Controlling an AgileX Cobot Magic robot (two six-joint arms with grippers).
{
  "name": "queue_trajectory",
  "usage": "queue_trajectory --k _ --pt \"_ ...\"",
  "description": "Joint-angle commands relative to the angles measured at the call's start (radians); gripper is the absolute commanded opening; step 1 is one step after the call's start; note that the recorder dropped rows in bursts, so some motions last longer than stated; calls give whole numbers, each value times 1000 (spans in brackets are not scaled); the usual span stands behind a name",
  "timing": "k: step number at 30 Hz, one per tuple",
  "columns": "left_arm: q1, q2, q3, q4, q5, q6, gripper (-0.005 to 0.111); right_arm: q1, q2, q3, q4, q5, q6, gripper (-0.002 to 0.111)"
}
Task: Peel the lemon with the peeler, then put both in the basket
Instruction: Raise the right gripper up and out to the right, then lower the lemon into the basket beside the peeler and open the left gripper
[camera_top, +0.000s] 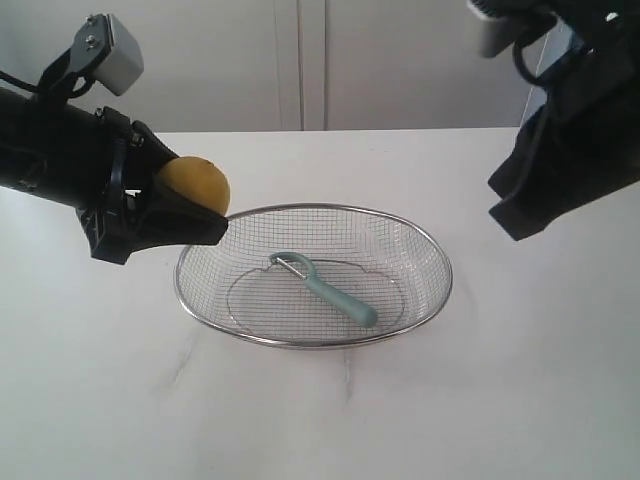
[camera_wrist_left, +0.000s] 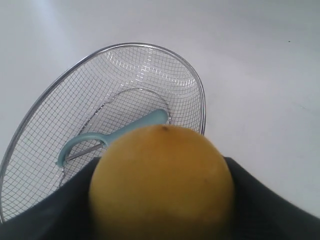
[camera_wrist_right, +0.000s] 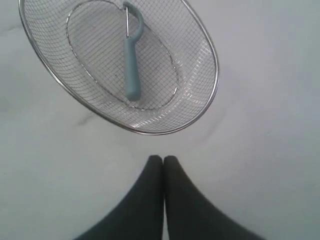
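Observation:
My left gripper (camera_top: 195, 205) is shut on the yellow lemon (camera_top: 195, 183), holding it in the air just left of the basket's rim. From the left wrist the lemon (camera_wrist_left: 162, 182) fills the near view between the black fingers (camera_wrist_left: 270, 200). The teal-handled peeler (camera_top: 325, 287) lies inside the wire mesh basket (camera_top: 420, 250), blade head toward the back left. The peeler (camera_wrist_right: 131, 60) and the basket (camera_wrist_right: 207, 65) also show in the right wrist view. My right gripper (camera_wrist_right: 163, 160) is shut with nothing in it, raised above the table to the right of the basket.
The white table (camera_top: 320, 420) spreads around the basket on all sides. A pale wall with panel seams (camera_top: 300, 60) stands behind the table's far edge.

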Motion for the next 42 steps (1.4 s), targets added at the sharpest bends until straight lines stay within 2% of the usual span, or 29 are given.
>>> queue_trajectory --k 1,7,12,16,20,22,26,32,36,42 --pt "-2 17 12 -37 55 -20 0 -1 -65 -2 -12 -3 5 0" --pt "-2 46 44 -25 20 -28 0 -1 -122 -2 -12 -3 5 0" --pt "-4 74 39 -178 -26 -39 0 -1 -132 -2 -12 -3 5 0" --pt "-53 87 9 -156 -99 -78 0 -1 -132 -2 -12 -3 5 0" --pt "-124 122 -51 16 -219 -220 0 -1 -132 -2 -12 -3 5 0" --pt "-151 152 -97 119 -235 -304 0 -1 -132 -2 -12 -3 5 0" --pt "-190 231 -193 331 -193 -526 0 -1 -132 -2 -12 -3 5 0" --pt "-248 362 -385 769 -85 -907 0 -1 -132 -2 -12 -3 5 0" --pt "-268 447 -465 877 -73 -966 0 -1 -132 -2 -12 -3 5 0" --pt "-268 553 -466 888 -123 -963 0 -1 -132 -2 -12 -3 5 0"
